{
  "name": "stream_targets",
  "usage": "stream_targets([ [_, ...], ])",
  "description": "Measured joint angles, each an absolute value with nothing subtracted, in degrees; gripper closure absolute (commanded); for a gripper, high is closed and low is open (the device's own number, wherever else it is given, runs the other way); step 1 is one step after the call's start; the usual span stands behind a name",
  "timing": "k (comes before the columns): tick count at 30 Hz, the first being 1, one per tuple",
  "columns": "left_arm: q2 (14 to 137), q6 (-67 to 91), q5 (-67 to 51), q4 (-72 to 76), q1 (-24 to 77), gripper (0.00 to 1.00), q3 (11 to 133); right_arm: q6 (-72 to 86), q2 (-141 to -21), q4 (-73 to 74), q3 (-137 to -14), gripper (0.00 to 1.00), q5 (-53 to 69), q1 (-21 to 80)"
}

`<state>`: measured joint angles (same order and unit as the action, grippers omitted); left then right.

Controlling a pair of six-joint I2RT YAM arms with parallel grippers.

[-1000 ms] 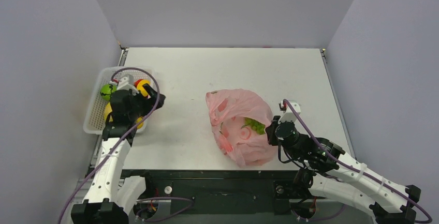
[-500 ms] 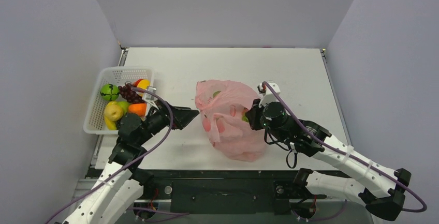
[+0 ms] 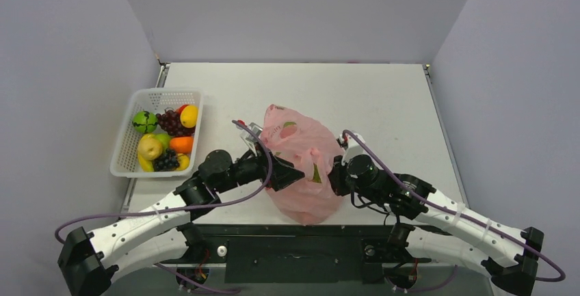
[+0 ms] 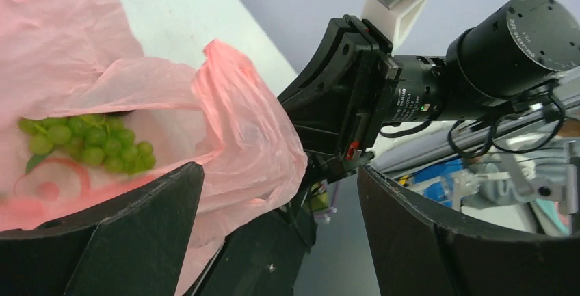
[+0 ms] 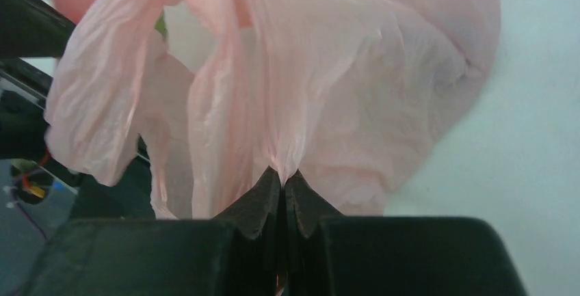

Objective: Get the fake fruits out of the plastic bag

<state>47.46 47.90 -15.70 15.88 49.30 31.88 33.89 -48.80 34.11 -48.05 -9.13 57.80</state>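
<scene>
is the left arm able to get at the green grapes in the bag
Probably yes: the open left gripper faces the mouth of the plastic bag, green grapes lie exposed inside, and the right gripper pinches the film.

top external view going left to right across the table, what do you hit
white mesh basket with fake fruits in it → left gripper, open → plastic bag → right gripper, pinched shut on the bag's film

table in front of me (image 3: 383,98): white, flat | on it, at my left edge: white mesh basket (image 3: 124,147) | on it, near-middle: pink plastic bag (image 3: 308,149)
</scene>
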Motion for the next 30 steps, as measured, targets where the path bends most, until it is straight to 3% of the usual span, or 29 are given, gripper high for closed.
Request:
stream_targets([
  [7, 54.6, 41.5, -12.6, 9.7, 54.4, 0.20, 38.5, 41.7, -45.3, 42.0, -38.2, 1.00, -7.0, 57.8],
  [14, 52.0, 35.2, -9.2, 2.2, 54.7, 0.18, 45.3, 44.0, -44.9, 46.6, -37.8, 1.00, -6.8, 57.8],
  [16, 51.7, 34.4, -9.2, 1.4, 54.8, 0.19, 45.8, 44.1, -44.3, 47.1, -37.8, 0.95, -6.9, 57.8],
  [20, 55.8, 34.3, -9.4, 3.2, 57.3, 0.21, 45.9, 44.1, -44.0, 47.2, -37.8, 0.81, -7.1, 57.8],
  [25, 66.7, 35.0, -9.4, 6.7, 65.4, 0.25, 45.6, 44.9, -44.5, 47.9, -38.8, 0.42, -9.4, 57.8],
  [27, 69.8, 35.6, -9.6, 7.6, 67.9, 0.26, 45.2, 45.9, -45.1, 48.1, -39.9, 0.33, -12.3, 57.8],
  [30, 73.1, 36.1, -9.6, 8.5, 71.7, 0.26, 44.6, 47.2, -46.9, 48.1, -41.2, 0.29, -17.1, 57.6],
])
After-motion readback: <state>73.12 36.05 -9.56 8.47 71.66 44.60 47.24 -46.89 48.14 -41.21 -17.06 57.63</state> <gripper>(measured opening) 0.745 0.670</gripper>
